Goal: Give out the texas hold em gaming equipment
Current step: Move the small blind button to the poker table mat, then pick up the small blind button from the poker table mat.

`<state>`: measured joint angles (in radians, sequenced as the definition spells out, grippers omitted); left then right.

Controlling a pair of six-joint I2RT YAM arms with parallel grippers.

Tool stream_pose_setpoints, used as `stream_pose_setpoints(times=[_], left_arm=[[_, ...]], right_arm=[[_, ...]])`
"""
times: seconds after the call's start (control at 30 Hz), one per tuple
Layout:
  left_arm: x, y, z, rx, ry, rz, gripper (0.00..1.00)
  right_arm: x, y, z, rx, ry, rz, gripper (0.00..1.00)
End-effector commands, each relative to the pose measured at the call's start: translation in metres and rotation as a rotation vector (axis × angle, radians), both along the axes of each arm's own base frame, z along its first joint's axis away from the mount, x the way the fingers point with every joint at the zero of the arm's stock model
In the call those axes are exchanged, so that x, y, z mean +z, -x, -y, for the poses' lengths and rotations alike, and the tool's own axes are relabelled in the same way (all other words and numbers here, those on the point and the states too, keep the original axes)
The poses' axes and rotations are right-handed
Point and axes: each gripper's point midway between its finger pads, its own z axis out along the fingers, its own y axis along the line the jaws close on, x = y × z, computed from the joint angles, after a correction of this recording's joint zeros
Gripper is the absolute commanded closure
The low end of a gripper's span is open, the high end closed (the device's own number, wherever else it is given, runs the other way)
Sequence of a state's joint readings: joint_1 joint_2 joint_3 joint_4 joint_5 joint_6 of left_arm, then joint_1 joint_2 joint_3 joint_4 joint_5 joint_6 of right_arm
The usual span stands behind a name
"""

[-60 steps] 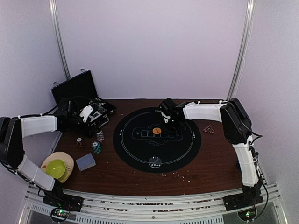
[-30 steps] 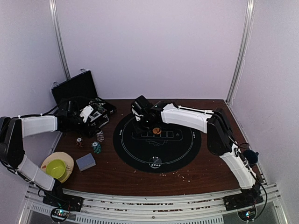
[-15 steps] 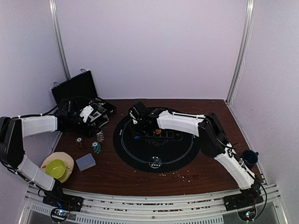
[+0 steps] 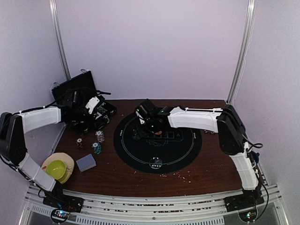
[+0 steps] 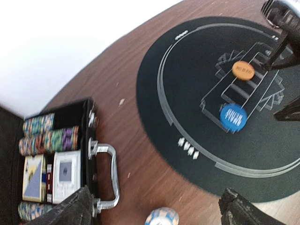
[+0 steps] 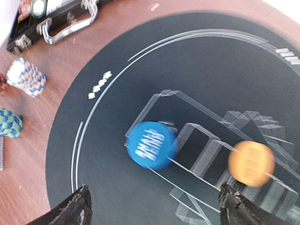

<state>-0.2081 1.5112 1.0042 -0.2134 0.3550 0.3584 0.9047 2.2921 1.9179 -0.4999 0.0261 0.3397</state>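
Blue button disc point(image 6: 151, 145) lies flat on the black mat point(image 6: 108, 187) just below the right gripper point(image 6: 155, 206), jaws spread wide and holding nothing (orange button disc point(image 6: 251, 163) near one fingertip), while the left gripper point(image 5: 154, 207), likewise spread and empty, hangs over the wooden table point(image 5: 131, 117) beside the black case point(image 5: 89, 140).
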Motion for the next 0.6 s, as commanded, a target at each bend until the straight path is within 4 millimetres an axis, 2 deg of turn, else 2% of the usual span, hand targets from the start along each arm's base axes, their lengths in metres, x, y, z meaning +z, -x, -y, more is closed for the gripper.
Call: stream_pose_setpoints(times=[0.0,0.07,0.2,0.3,0.4,0.57], left_arm=[[0.009,-0.01,0.044,-0.042,0.01,-0.031,0.02],[0.002,-0.015,0.062,-0.051,0.006,-0.061,0.02],[-0.022,-0.012,0.106,-0.109,-0.067,-0.104,0.02],[-0.041,-0.008,0.134,-0.151,-0.1,-0.148,0.02],[-0.061,-0.011,0.15,-0.172,-0.12,-0.212,0.02],[-0.083,-0.016,0.17,-0.21,-0.112,-0.303,0.02]], right_arm=[[0.054,-0.011,0.063,-0.153,0.031,0.115,0.05],[0.05,-0.008,0.094,-0.206,0.06,0.111,0.05],[0.047,0.001,0.147,-0.295,0.096,0.13,0.04],[0.047,0.006,0.178,-0.362,0.109,0.142,0.04],[0.047,0.015,0.192,-0.399,0.104,0.147,0.04],[0.047,0.025,0.2,-0.415,0.067,0.147,0.04]])
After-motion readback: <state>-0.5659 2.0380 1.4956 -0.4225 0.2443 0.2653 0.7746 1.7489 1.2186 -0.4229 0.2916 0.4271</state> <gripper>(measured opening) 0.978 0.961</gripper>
